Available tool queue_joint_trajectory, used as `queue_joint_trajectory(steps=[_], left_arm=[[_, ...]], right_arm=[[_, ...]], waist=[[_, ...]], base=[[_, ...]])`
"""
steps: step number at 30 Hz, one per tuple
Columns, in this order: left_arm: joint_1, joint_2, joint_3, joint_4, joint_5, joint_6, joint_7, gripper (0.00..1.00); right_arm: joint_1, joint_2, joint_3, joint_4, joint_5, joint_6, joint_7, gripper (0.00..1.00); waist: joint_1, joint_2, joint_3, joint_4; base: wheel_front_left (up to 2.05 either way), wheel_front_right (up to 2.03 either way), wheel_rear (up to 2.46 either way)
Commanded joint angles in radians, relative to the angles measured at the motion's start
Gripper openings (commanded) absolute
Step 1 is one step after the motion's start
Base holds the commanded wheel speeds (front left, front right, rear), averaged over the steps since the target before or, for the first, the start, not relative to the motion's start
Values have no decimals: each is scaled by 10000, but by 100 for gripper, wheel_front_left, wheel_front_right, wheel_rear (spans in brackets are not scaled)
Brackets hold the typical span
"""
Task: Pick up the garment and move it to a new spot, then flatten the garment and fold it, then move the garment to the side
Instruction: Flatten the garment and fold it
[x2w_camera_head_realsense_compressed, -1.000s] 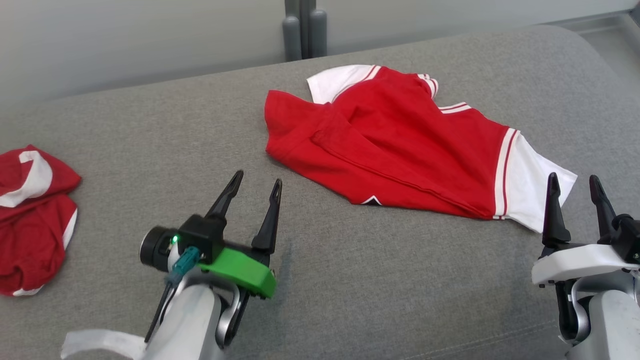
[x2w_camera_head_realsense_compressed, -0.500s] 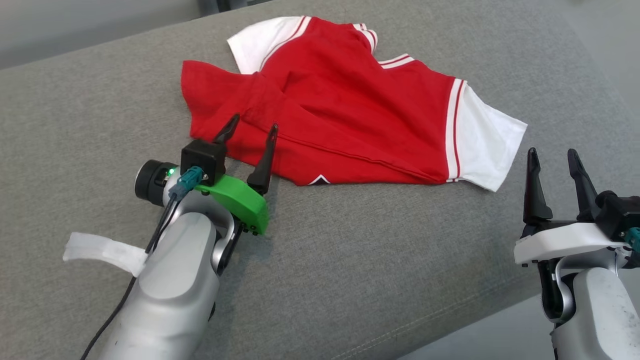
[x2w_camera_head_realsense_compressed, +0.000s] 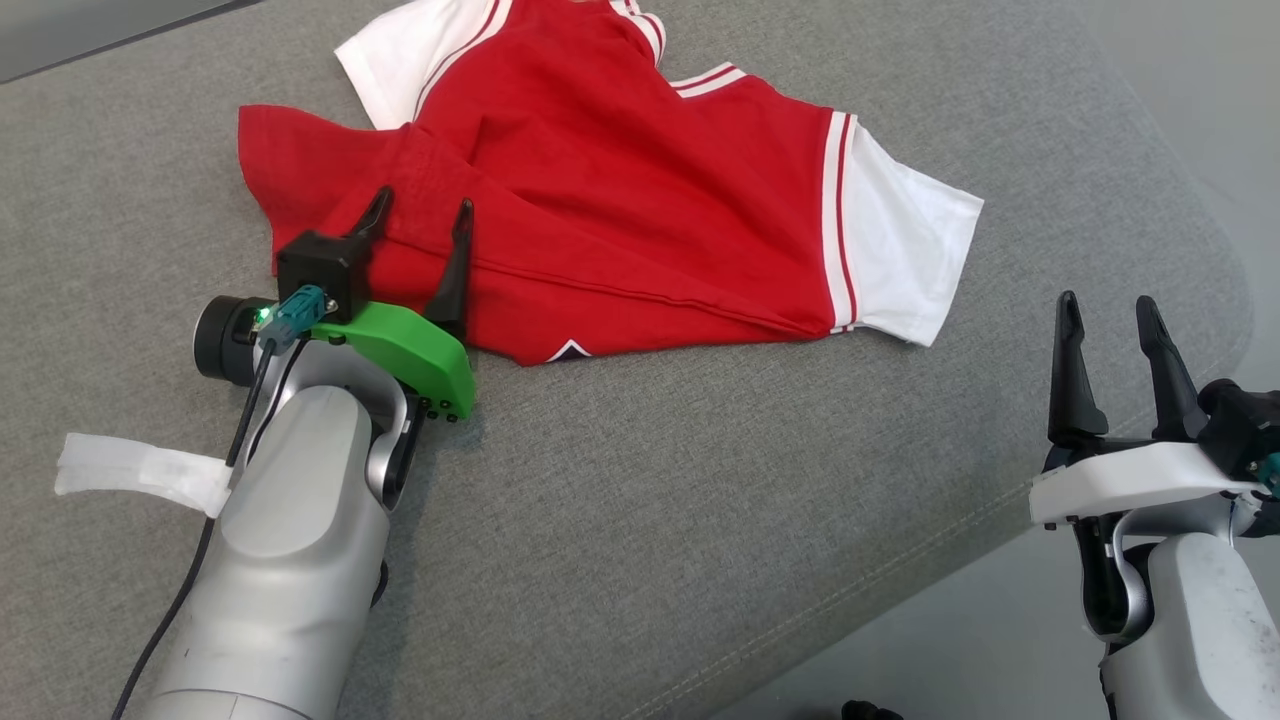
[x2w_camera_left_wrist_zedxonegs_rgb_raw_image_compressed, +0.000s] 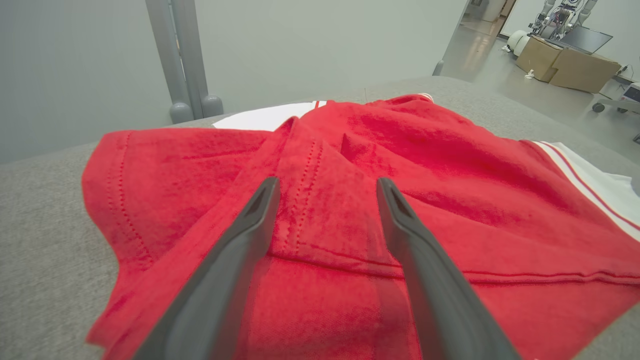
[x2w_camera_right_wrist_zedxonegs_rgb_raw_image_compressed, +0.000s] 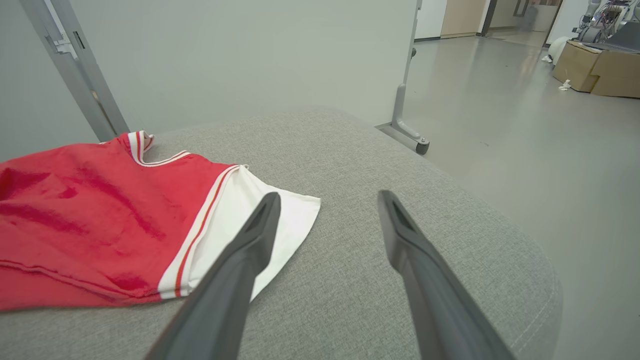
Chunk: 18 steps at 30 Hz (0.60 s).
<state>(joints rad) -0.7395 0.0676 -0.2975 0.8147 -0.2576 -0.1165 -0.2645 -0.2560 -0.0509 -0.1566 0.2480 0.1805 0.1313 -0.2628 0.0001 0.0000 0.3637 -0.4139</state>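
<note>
The garment (x2w_camera_head_realsense_compressed: 620, 200) is a red shirt with white, red-striped sleeves, lying rumpled on a grey cushioned surface (x2w_camera_head_realsense_compressed: 650, 500). My left gripper (x2w_camera_head_realsense_compressed: 420, 207) is open above the shirt's near-left hem, its fingers straddling a folded ridge of red cloth (x2w_camera_left_wrist_zedxonegs_rgb_raw_image_compressed: 325, 220). Nothing is pinched between them. My right gripper (x2w_camera_head_realsense_compressed: 1107, 305) is open at the lower right, clear of the cloth. In the right wrist view the garment (x2w_camera_right_wrist_zedxonegs_rgb_raw_image_compressed: 100, 215) lies to the left, and its white sleeve (x2w_camera_right_wrist_zedxonegs_rgb_raw_image_compressed: 260, 210) ends just beside that right gripper (x2w_camera_right_wrist_zedxonegs_rgb_raw_image_compressed: 325, 200).
The cushion's rounded right edge (x2w_camera_head_realsense_compressed: 1180, 250) drops to a pale floor (x2w_camera_right_wrist_zedxonegs_rgb_raw_image_compressed: 550, 125). A grey metal post (x2w_camera_left_wrist_zedxonegs_rgb_raw_image_compressed: 175, 55) stands behind the cushion against a pale wall. Cardboard boxes (x2w_camera_right_wrist_zedxonegs_rgb_raw_image_compressed: 595, 70) sit far off on the floor. A white strap (x2w_camera_head_realsense_compressed: 130, 470) hangs from my left forearm.
The head camera has turned right and down, so the scene shifted and a second red bundle at the left left the view. My left gripper has come forward over the garment's near-left hem.
</note>
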Motion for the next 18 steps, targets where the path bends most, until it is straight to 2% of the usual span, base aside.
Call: queue_joint_trajectory(steps=[1,8,9,11,12,14,15,16,17,18], left_arm=[[1,50,85,13,40,55,5,100],[48,33,335,255,211,40,7,100],[24,23,365,279,197,25,5,98],[-20,5,406,323,225,-4,5,84],[-39,0,423,338,239,-18,7,85],[-98,-17,462,316,220,-43,7,78],[-117,-23,469,291,223,-44,5,67],[-122,-29,469,291,218,-60,7,42],[-130,-34,467,310,187,-62,7,34],[-147,-40,466,325,163,-77,5,19]], right_arm=[[-104,-8,-34,42,54,-12,-28,100],[-184,-8,-5,82,126,-12,-28,100],[-181,-8,1,80,142,-12,-28,100],[-173,-8,20,98,156,-12,-28,100],[-186,-8,34,107,174,-12,-28,100],[-208,-7,52,120,208,-12,-28,100],[-210,-7,67,126,219,-12,-28,100],[-211,-7,75,127,228,-12,-28,100],[-207,-7,77,135,241,-12,-28,100],[-207,-7,76,145,257,-12,-28,100]], waist=[[-1,0,27,-20],[-1,0,30,-11],[-1,0,33,-6],[-1,0,37,5],[-1,0,40,6],[-1,0,50,6],[-1,0,56,5],[-1,0,61,5],[-1,0,66,5],[-1,0,70,4]], base=[[0,0,0],[0,0,0],[0,0,0],[0,0,0],[0,0,0],[0,0,0],[0,0,0],[0,0,0],[0,0,0],[0,0,0]])
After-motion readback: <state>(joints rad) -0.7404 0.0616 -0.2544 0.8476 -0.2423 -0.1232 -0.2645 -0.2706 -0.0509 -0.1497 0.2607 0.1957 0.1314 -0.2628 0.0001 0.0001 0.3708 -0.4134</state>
